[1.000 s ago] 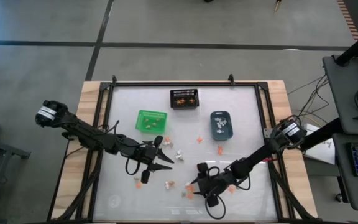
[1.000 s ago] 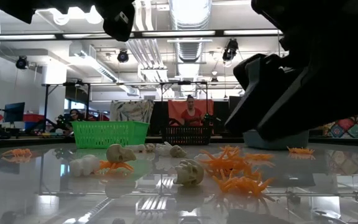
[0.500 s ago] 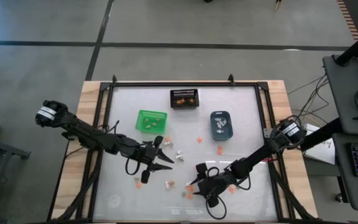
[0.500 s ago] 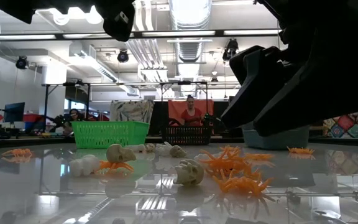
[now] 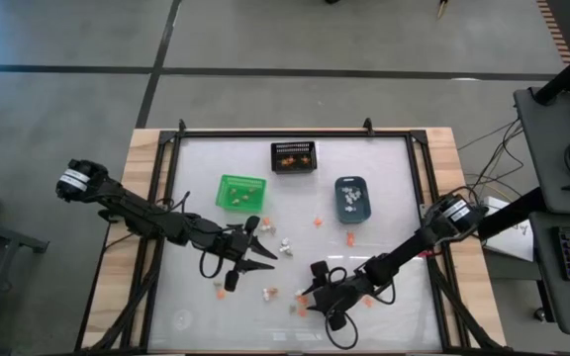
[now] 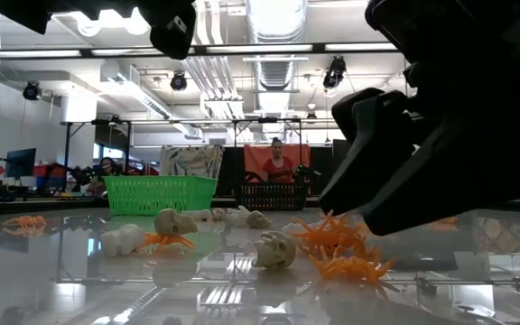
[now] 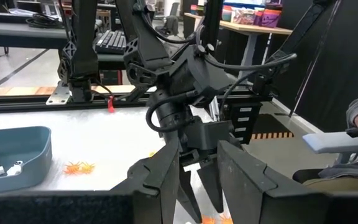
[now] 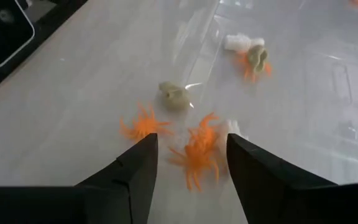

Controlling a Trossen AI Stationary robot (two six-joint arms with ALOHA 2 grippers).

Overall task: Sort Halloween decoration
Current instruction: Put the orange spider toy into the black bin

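Halloween decoration (image 8: 199, 152): tiny orange spiders, tan skulls and white pieces scattered over the near middle of the glass worktop (image 5: 384, 188). The right gripper (image 8: 188, 163) hangs low over one orange spider, jaws open on either side of it. The left gripper (image 5: 263, 259) hovers left of the scatter, jaws parted and empty.
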